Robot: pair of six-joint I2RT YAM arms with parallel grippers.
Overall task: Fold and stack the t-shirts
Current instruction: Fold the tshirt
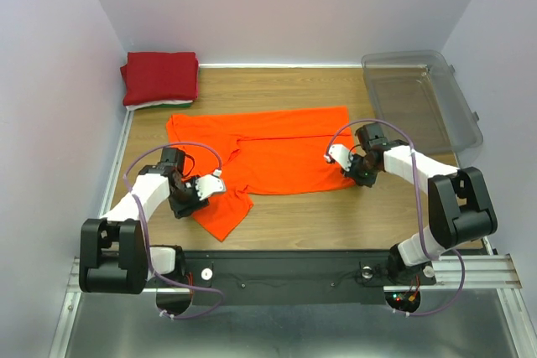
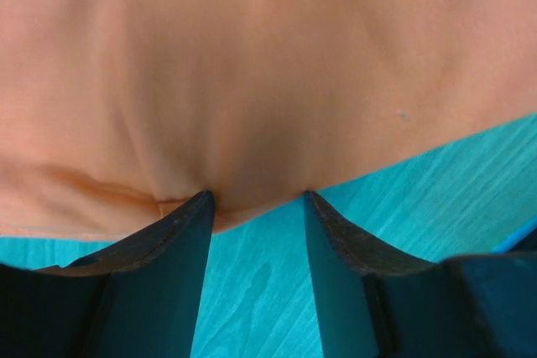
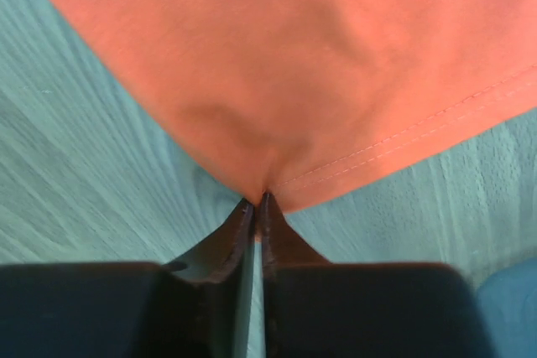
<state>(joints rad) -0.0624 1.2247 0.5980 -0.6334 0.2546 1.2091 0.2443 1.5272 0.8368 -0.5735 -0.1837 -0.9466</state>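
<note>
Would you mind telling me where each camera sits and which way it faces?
Top external: above and behind the arms, looking down on the table; both arms show, bases at the bottom.
Left wrist: on the left wrist, looking past the open left end effector at the edge of the orange t-shirt.
Right wrist: on the right wrist, looking past the right end effector, shut on that shirt's hemmed corner.
Shared: all three show the orange t-shirt; only the top view has the dark red t-shirt and clear bin.
</note>
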